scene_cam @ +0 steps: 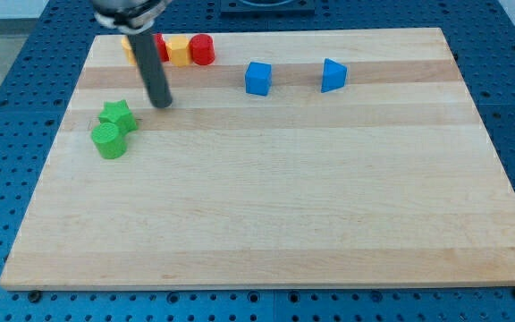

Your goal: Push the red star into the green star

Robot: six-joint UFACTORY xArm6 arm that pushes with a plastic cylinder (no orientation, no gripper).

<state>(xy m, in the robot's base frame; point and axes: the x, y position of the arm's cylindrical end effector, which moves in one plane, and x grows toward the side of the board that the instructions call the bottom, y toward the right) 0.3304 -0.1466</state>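
Observation:
The green star (117, 114) lies near the board's left edge, touching a green cylinder (108, 140) just below it. My tip (162, 104) rests on the board a short way to the right of the green star and slightly above it, not touching it. A red block (160, 46), likely the red star, sits in a row at the view's top left. The rod partly hides it, so its shape is unclear. My tip is below that row.
In the same row are a yellow block (179, 51), a red cylinder (202, 49) and a yellow-orange block (129, 48) left of the rod. Two blue blocks (257, 78) (333, 75) lie at top centre. The wooden board (284, 224) sits on a blue perforated table.

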